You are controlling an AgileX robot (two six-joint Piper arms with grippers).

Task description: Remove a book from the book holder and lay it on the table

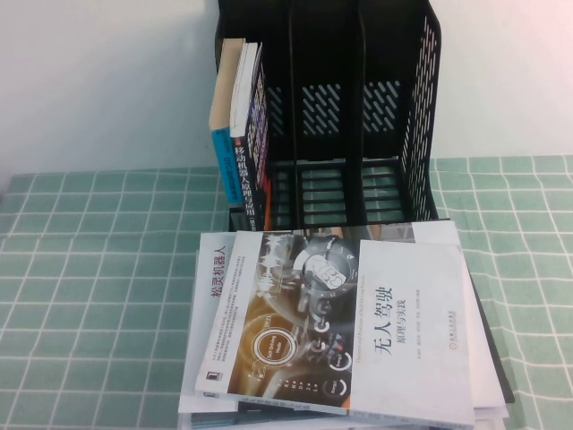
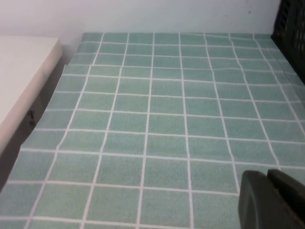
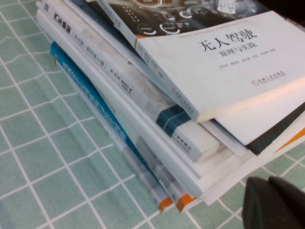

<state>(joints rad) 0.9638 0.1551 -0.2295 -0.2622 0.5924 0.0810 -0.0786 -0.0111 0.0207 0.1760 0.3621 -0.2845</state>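
Observation:
A black book holder stands at the back of the table. Its left slot holds a few upright books; the other slots look empty. A stack of several books lies flat in front of it, topped by a white-covered book. Neither gripper shows in the high view. My left gripper is shut and empty over bare green checked cloth, far from the holder's corner. My right gripper is shut and empty, well above the table near the stack's near corner.
A green checked cloth covers the table. A white wall rises behind the holder. In the left wrist view a white surface lies beyond the cloth's edge. Open cloth lies left and right of the stack.

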